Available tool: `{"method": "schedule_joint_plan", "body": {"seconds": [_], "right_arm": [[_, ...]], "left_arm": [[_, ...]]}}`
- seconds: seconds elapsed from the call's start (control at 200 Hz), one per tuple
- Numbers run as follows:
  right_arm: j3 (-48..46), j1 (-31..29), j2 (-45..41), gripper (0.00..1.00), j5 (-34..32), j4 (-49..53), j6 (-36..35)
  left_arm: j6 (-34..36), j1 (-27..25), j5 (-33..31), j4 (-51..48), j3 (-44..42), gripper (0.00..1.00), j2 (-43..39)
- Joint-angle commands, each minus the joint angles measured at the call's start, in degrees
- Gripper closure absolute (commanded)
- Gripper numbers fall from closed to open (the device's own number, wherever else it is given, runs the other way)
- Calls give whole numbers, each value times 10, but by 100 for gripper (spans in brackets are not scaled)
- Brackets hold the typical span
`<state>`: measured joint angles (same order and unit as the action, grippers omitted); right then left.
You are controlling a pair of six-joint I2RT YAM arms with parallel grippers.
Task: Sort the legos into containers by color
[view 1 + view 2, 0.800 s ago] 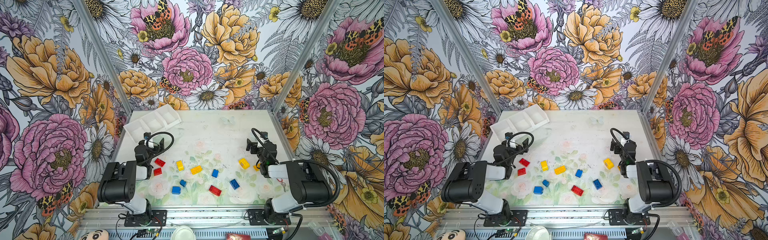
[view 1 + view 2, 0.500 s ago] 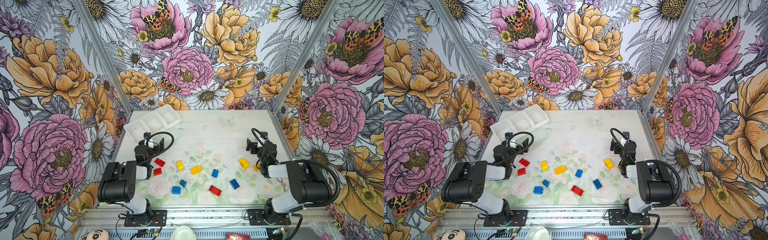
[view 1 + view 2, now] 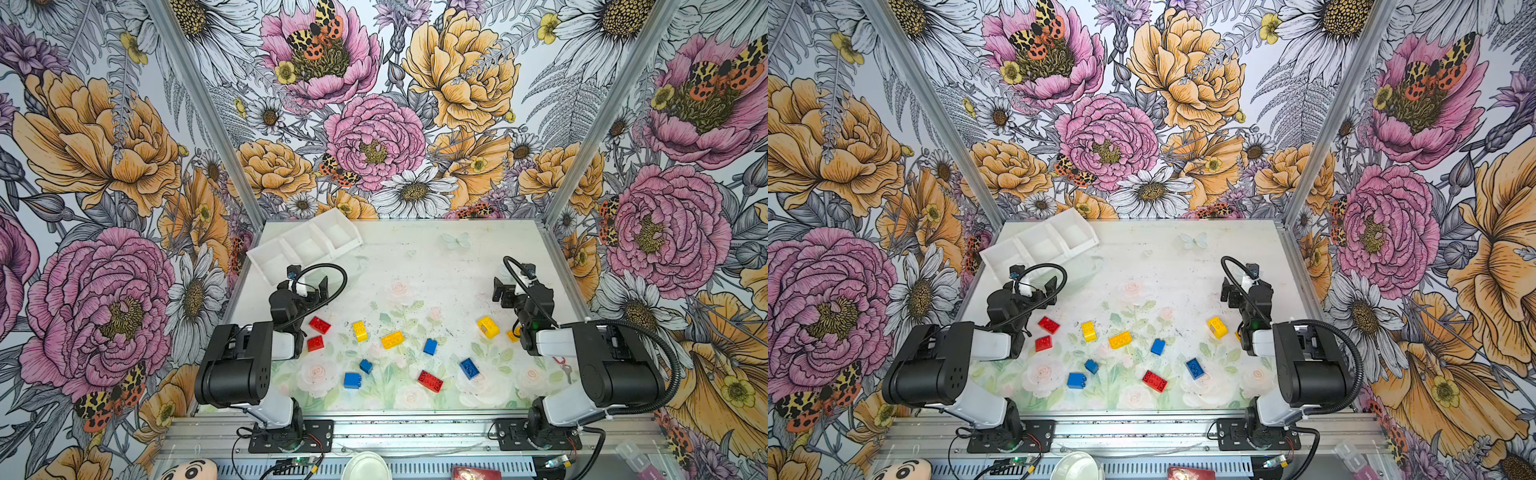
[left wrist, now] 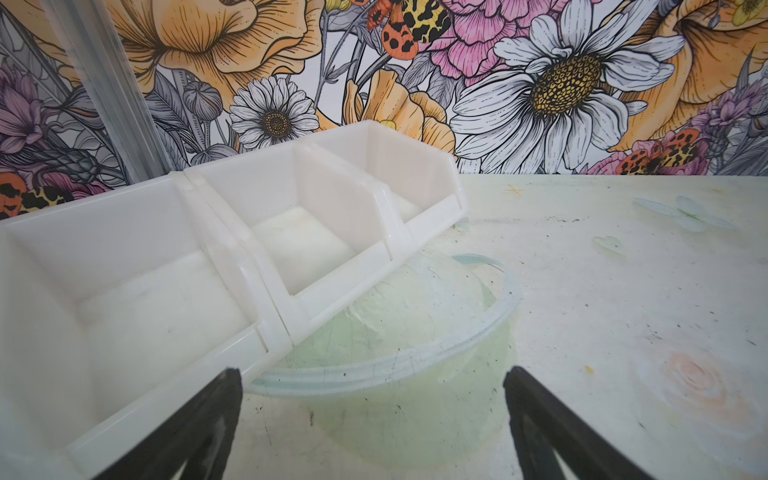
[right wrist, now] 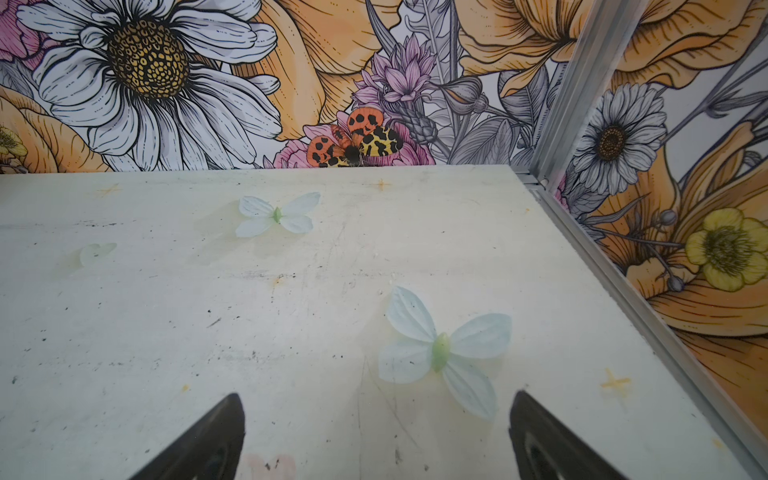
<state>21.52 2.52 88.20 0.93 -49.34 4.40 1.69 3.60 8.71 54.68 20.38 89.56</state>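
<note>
Top views match the earlier frames, nothing moved: we see the legos (image 3: 392,339) scattered on the table (image 3: 415,266), containers (image 3: 305,245) at its far-left corner, left gripper (image 4: 372,376) and right gripper (image 5: 376,397) gaping wide, both empty.

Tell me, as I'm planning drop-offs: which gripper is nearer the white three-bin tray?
Left. The left gripper hangs just in front of the tray; the right gripper is across the table.

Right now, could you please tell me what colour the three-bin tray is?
White; the three-bin tray shows best in the left wrist view.
</note>
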Motion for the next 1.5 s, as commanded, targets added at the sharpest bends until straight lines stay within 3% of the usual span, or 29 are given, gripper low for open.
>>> {"method": "schedule_joint_plan", "body": {"seconds": [0.0,0.16,0.3,0.585,0.805,0.97,1.491], "right_arm": [[11,5,-21,1,-1,7,6],[29,4,-135,1,-63,156,40],[103,-1,-169,1,-74,331,81],[296,-6,-131,0,48,613,109],[381,-17,-103,0,140,723,135],[432,-55,-70,0,203,765,139],[526,-146,5,0,206,791,152]], "left_arm": [[-19,0,-45,-13,13,1,-20],[-43,-4,-112,-248,82,1,-140],[-89,8,-135,-447,166,1,-196],[-167,54,-102,-682,339,5,-137],[-203,83,-58,-768,445,9,-26],[-209,87,-43,-777,499,9,41],[-202,65,-59,-779,623,18,209]]}}
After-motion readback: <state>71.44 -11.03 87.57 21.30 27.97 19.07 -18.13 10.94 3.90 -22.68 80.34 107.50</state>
